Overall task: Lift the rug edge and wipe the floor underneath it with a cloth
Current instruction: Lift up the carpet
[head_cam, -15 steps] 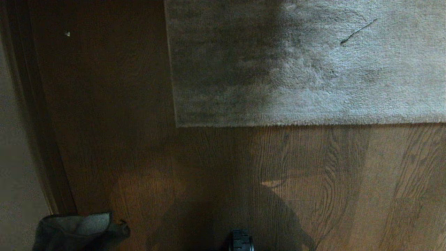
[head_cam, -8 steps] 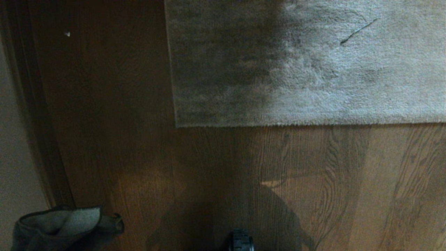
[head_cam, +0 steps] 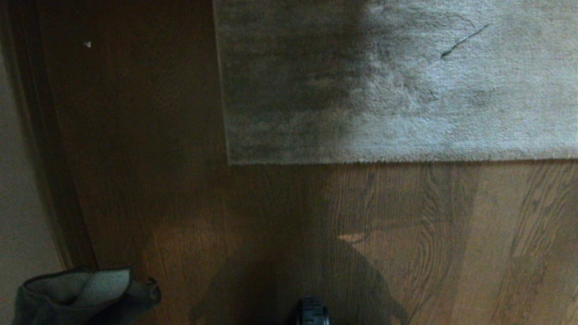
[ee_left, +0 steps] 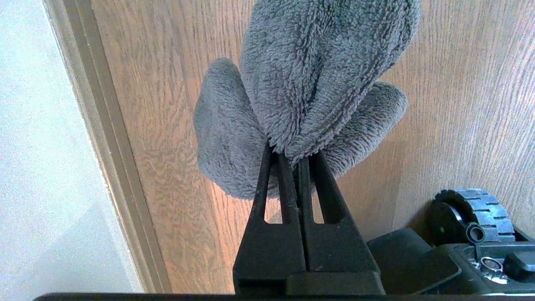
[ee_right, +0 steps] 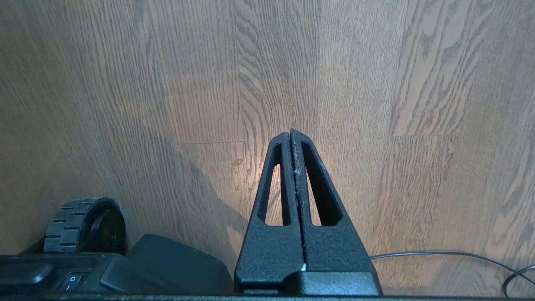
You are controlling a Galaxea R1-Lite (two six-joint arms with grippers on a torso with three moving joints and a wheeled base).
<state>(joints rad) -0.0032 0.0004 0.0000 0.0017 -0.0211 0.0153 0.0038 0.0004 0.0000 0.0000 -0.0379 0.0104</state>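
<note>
Rug (head_cam: 397, 81) lies flat on wood floor (head_cam: 451, 234); left tool (ee_left: 292, 156) pinches cloth (ee_left: 309, 75) near the baseboard (ee_left: 104, 138); right tool (ee_right: 291, 136) pressed together, empty.

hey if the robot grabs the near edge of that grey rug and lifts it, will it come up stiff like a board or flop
Probably floppy: the rug looks like soft short pile with a thin hem lying flat on the floor, so the lifted edge should bend and drape. It runs past the picture's edge, so most of it likely stays put.

The rug (head_cam: 397, 85) is cut off by the head view's top and right edges. The cloth (head_cam: 81, 295) is cropped at the bottom-left corner there, and its upper fold is cropped in the left wrist view.
</note>
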